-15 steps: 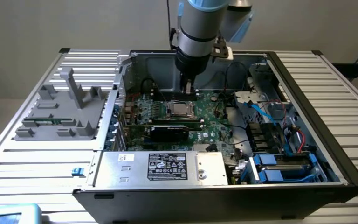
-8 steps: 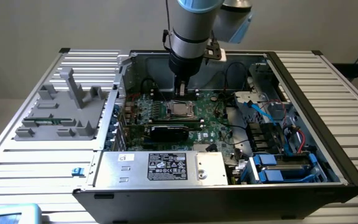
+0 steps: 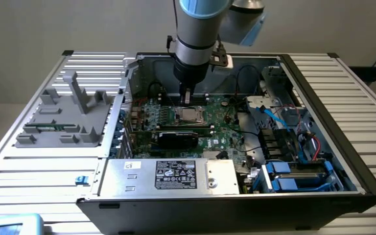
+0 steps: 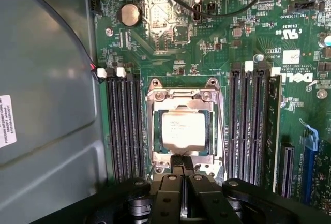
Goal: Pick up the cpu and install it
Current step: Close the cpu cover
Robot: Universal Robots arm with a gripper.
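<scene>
**Arrangement.** The computer case [image 3: 335,115] lies on its side on the slatted table [image 3: 351,73] with its open face up. This appears intended to give the arm a straight vertical approach to the motherboard [image 4: 217,53]. All positions below are referred to the socket [image 4: 155,111], the metal-framed square near the middle of the board.

**Task item.** The cpu [image 4: 184,129] lies inside the socket, flat, metal lid upward, its edges square with the frame. It looks seated rather than merely resting on top, so placement is judged done. Whether the retaining frame is latched over it cannot be determined.

**Surroundings.** Banks of memory slots [image 4: 124,125] flank the socket on two opposite sides, leaving a narrow corridor above it. This probably explains why the arm comes down upright and centred. The silver power-supply box [image 3: 168,176] sits well apart from the socket, at the case's near edge in the exterior view. A grey moulded fixture [image 3: 64,117] stands outside the case on the table, further from the socket again.

**Claw.** The gripper [image 4: 181,161] hangs just above the socket's rim, on the side away from the power-supply box. Its fingers [image 4: 173,180] are drawn fully together with nothing between them, so it carries no load. The tips stand at the edge of the cpu. Whether they press on it or clear it narrowly cannot be told.
</scene>
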